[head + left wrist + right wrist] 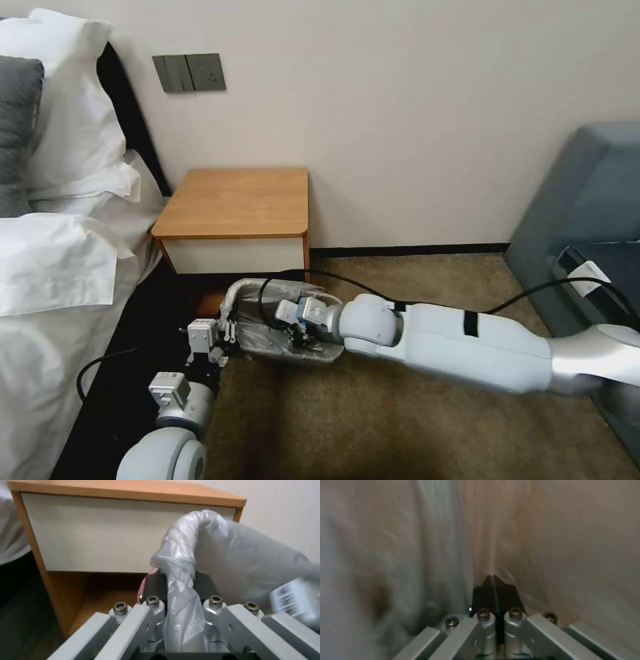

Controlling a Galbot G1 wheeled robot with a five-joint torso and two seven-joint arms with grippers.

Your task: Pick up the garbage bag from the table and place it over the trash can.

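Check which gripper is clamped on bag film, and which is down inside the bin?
Left gripper pinches a twist of the bag at the bin's edge; right gripper, fingers shut, reaches inside the lined bin.

Left hand (181, 590) pinched on film; right hand (495, 590) closed, arm stretched across

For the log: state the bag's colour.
Translucent grey bag, pinkish edge beside the left end effector; clearest in the left wrist view.

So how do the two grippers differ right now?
The left gripper sits at the near-left edge of the trash can, pinching a gathered fold of the garbage bag between its fingers. The right gripper reaches inside the bag-lined can, its fingers pressed together with film all around and none visibly between them. Both are shut and low beside the table.
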